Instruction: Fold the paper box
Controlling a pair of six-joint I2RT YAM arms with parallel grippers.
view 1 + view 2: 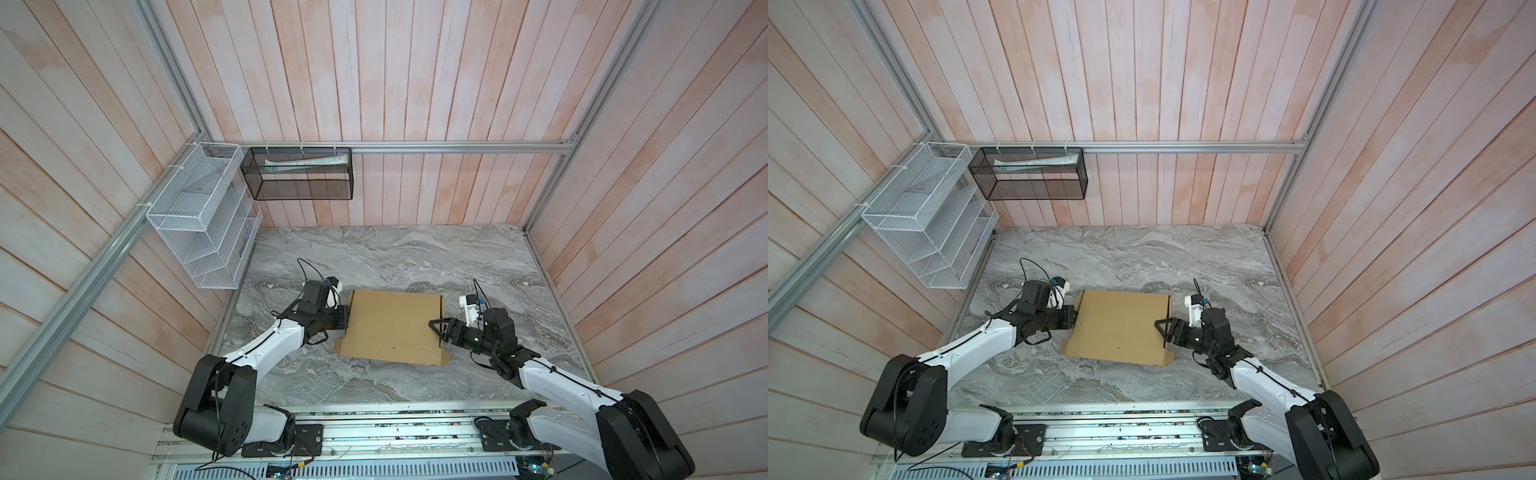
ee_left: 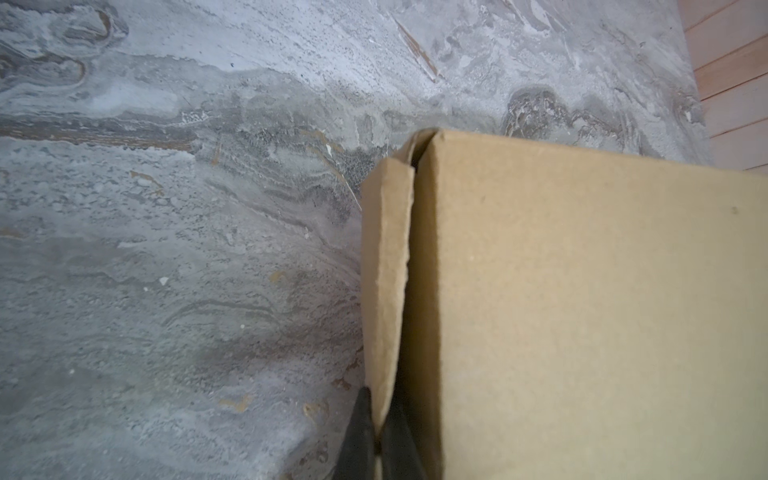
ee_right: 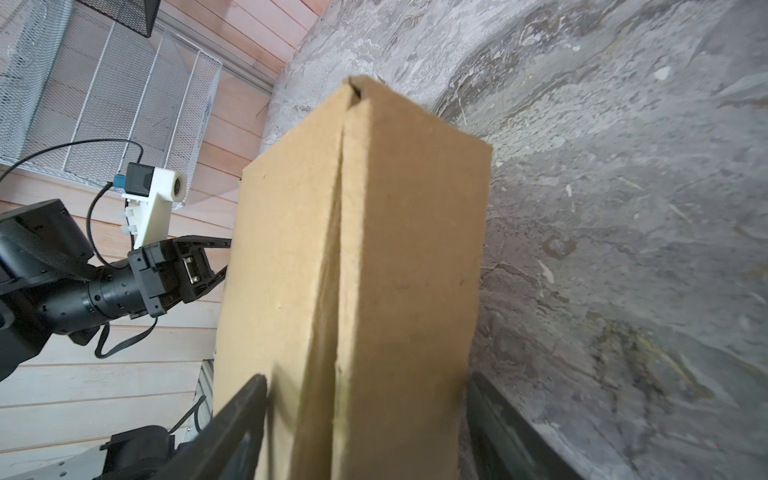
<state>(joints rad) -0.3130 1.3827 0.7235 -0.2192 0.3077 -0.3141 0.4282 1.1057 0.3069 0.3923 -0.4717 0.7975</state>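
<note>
— One paper box (image 1: 392,326), plain tan corrugated, lying flat near the middle of the grey marbled worktop (image 1: 374,257). Lid down but not tucked, I'd say.

— Agreed. At its left edge a narrow side flap (image 2: 384,270) stands just outside the body, with a dark gap between. The left claw (image 2: 378,419) is pinched tight on that flap's end.

— And the other side?

— The right claw (image 1: 436,330) is spread wide across the box's right edge, one finger (image 3: 245,415) over the lid, the other down beside the side wall. It grips nothing that I can see.

— So how should it go?

— My guess is that the lid must lift a touch so the flap can swing in under it. The left should steer the flap inward gently along its crease, since corrugated board kinks if forced. The right ought to raise or steady the lid edge, not press it flat.

— That tab (image 1: 444,359) poking out at the front right corner?

— Wants tucking too, probably.

— Beyond, only the white wire rack (image 1: 199,224) and black mesh basket (image 1: 297,174) on the walls, well apart.
</note>
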